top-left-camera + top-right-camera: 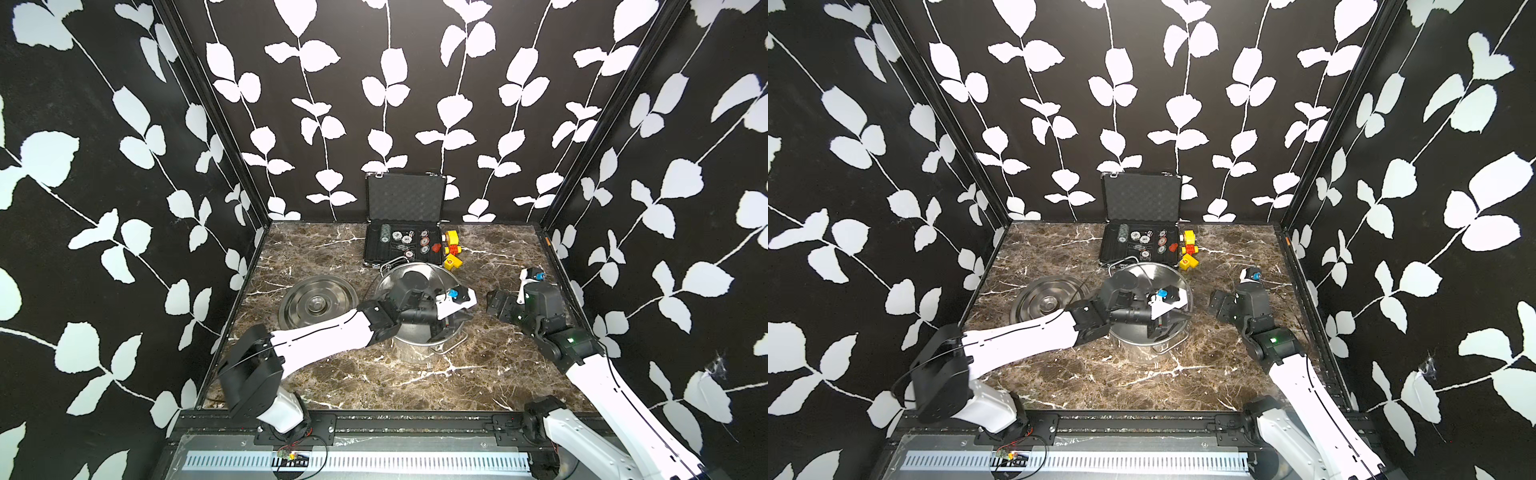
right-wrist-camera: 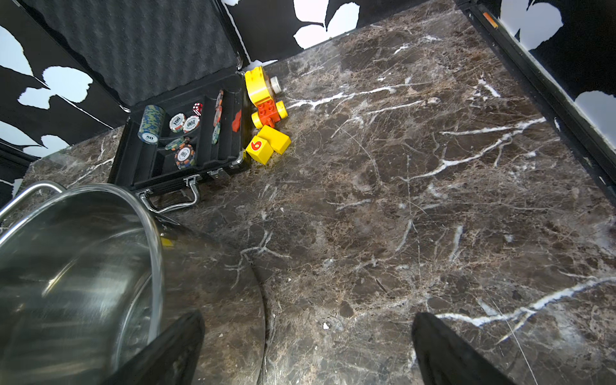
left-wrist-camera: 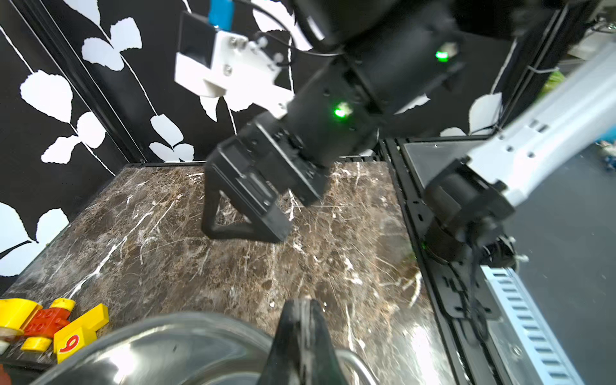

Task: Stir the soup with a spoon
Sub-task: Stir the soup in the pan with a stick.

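Here the left end effector (image 3: 300,305) is shut above the steel pot, with no spoon to be seen in it. Stirring close to the pot's wall could snag a spoon and twist it loose. The right end effector (image 2: 308,320) hangs spread beside the pot, bracing nothing.

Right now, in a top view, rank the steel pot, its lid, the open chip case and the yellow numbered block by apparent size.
1. steel pot and open chip case: about alike; the case sits farther back, so unsure
2. lid
3. yellow numbered block
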Controlling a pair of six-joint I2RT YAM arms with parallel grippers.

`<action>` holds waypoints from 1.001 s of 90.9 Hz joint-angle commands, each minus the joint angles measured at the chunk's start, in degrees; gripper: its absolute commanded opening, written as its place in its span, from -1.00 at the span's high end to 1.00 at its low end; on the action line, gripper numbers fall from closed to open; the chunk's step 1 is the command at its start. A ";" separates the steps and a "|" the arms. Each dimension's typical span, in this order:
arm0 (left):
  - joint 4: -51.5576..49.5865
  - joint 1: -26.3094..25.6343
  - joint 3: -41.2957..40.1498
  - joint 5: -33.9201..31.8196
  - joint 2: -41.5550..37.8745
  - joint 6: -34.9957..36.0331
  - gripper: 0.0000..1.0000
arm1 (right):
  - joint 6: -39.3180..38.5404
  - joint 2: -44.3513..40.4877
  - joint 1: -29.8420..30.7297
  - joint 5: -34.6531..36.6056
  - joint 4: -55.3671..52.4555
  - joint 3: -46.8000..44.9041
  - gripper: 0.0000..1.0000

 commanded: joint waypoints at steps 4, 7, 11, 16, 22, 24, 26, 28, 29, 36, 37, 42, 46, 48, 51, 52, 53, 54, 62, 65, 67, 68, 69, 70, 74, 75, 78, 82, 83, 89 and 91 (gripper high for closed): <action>-3.50 -0.02 -4.74 0.01 -6.75 0.13 1.00 | 0.39 0.30 0.35 0.21 2.09 -0.23 -0.98; -3.80 -0.01 -5.76 -0.99 -7.89 0.03 1.00 | 0.40 0.36 0.35 0.10 2.17 -0.25 -0.99; -4.63 0.03 -6.92 -2.45 -9.41 0.23 1.00 | 0.40 0.44 0.35 0.02 2.12 -0.24 -0.98; -5.63 0.39 -7.87 -4.03 -11.25 0.43 1.00 | 0.48 0.50 0.34 -0.10 2.25 -0.24 -0.98; -6.39 1.55 -8.78 -5.22 -13.15 0.00 1.00 | 0.49 0.74 0.35 -0.17 2.43 -0.08 -0.98; -6.33 2.09 -9.15 -5.49 -13.83 -0.40 1.00 | 0.49 0.79 0.33 -0.30 2.44 -0.01 -0.98; -6.23 2.71 -9.50 -5.74 -14.40 -0.83 1.00 | 0.49 0.96 0.34 -0.33 2.51 -0.02 -0.98; -5.85 3.46 -9.88 -5.89 -14.93 -1.42 1.00 | 0.42 1.09 0.35 -0.41 2.57 0.05 -0.99; -5.58 3.83 -10.16 -5.93 -15.26 -1.59 1.00 | 0.41 1.13 0.35 -0.47 2.60 0.07 -0.98; -3.94 6.95 -11.47 -6.80 -17.15 -4.08 1.00 | 0.33 1.63 0.36 -0.85 2.75 0.43 -0.99; -3.79 7.38 -11.57 -7.09 -17.42 -4.37 1.00 | 0.32 1.71 0.36 -0.86 2.77 0.44 -0.98; -3.05 9.01 -12.06 -9.41 -18.53 -5.20 1.00 | 0.16 2.13 0.39 -1.12 2.87 0.66 -0.98; -2.78 9.89 -12.13 -12.17 -19.06 -5.43 1.00 | -0.01 2.36 0.35 -1.27 2.87 0.87 -0.99; -2.68 10.24 -12.05 -13.63 -19.20 -5.43 1.00 | -0.08 2.49 0.35 -1.30 2.84 0.97 -0.99; -2.51 10.77 -11.92 -15.49 -19.17 -5.45 1.00 | -0.20 2.64 0.35 -1.24 2.87 1.05 -0.99; -2.42 10.92 -11.84 -16.05 -19.13 -5.36 1.00 | -0.20 2.69 0.35 -1.25 2.92 1.02 -0.98; -2.29 11.04 -11.76 -16.72 -18.98 -5.32 1.00 | -0.21 2.76 0.35 -1.28 2.90 1.04 -0.98; -2.09 11.18 -11.71 -17.32 -18.91 -5.30 1.00 | -0.21 2.80 0.35 -1.30 2.98 1.01 -0.98; -0.67 12.45 -10.33 -22.11 -17.06 -5.72 1.00 | -0.22 3.32 0.36 -1.50 3.57 1.06 -0.98; -0.07 12.98 -9.56 -23.88 -16.14 -5.99 1.00 | -0.31 3.54 0.40 -1.67 3.69 1.05 -0.98; 0.26 13.39 -8.88 -24.81 -15.30 -6.18 1.00 | -0.31 3.71 0.36 -1.80 3.70 1.22 -0.99; 0.42 13.54 -8.56 -25.37 -14.92 -6.26 1.00 | -0.35 3.80 0.36 -1.82 3.73 1.32 -0.98; 0.50 13.71 -8.18 -25.82 -14.68 -6.25 1.00 | -0.37 3.89 0.35 -1.87 3.75 1.37 -0.98; 0.62 13.93 -7.82 -26.26 -14.25 -6.25 1.00 | -0.42 3.89 0.35 -1.99 3.76 1.39 -0.99; 1.22 14.42 -6.25 -27.73 -12.72 -5.86 1.00 | -0.52 4.05 0.35 -2.19 3.69 1.62 -0.98; 1.29 14.50 -5.79 -27.97 -12.17 -5.70 1.00 | -0.54 4.10 0.35 -2.23 3.68 1.69 -0.98; 1.61 14.80 -4.25 -28.29 -10.74 -5.19 1.00 | -0.63 4.15 0.39 -2.27 3.70 1.76 -0.99; 2.14 15.09 -2.35 -28.17 -8.86 -4.20 1.00 | -0.73 4.07 0.35 -2.26 3.59 1.77 -0.98; 2.24 15.10 -1.87 -28.05 -8.22 -3.82 1.00 | -0.78 4.03 0.35 -2.22 3.59 1.77 -0.98; 3.13 15.28 1.12 -26.26 -4.90 -2.37 1.00 | -0.91 3.83 0.35 -2.12 3.46 1.77 -0.99; 3.28 15.30 2.09 -25.45 -3.68 -2.07 1.00 | -0.92 3.74 0.35 -2.06 3.42 1.77 -0.98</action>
